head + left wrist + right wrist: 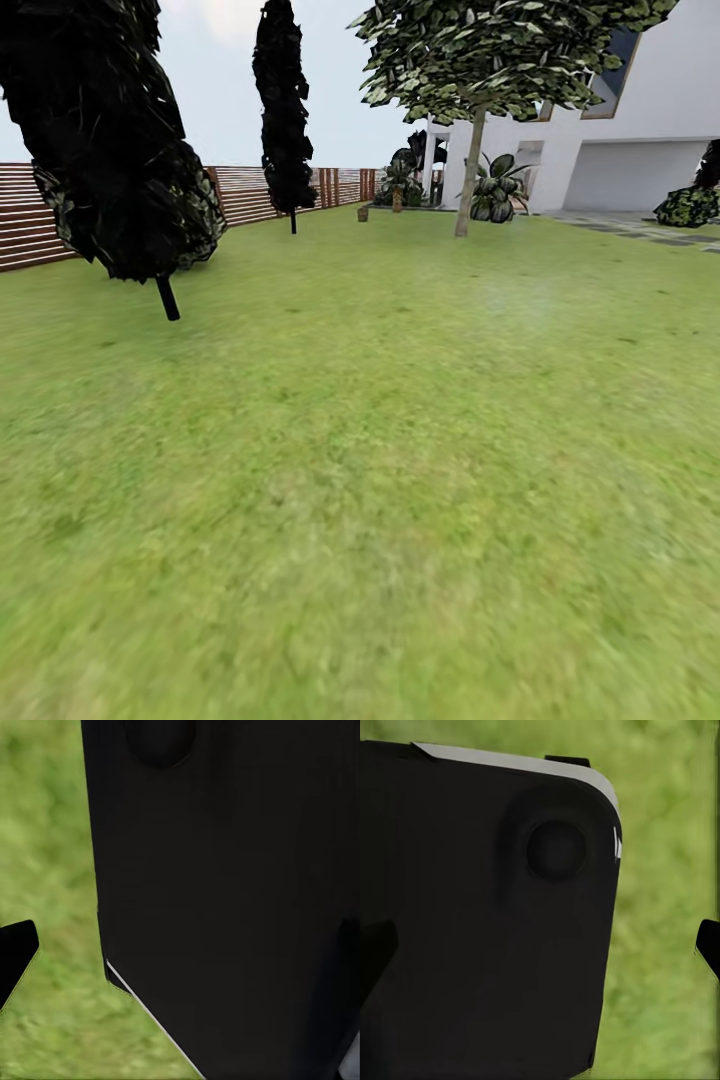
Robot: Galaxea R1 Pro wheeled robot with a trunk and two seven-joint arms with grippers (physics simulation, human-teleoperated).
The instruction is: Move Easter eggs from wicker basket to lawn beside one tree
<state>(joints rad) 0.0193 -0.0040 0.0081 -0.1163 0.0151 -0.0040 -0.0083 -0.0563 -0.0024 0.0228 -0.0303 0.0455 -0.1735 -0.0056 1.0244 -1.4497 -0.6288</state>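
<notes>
The lawn [380, 450] stretches ahead as wide green grass. A tree [466, 180] with a pale straight trunk and a leafy crown stands far ahead, right of centre. A small brown bucket-shaped thing [362, 212] sits on the grass near the far fence; it may be the wicker basket, but it is too far off to be sure. The Easter eggs are out of view. My left gripper [180, 945] and right gripper [540, 945] hang open over grass, each in front of a black part of the robot, with nothing between the fingers.
Two dark-leaved, thin-trunked trees [165, 295] [292, 215] stand at the left by a brown slat fence [40, 225]. Behind the pale-trunked tree is a white house [620, 150] with low palms [497, 195]. Grey paving [640, 228] runs at the far right.
</notes>
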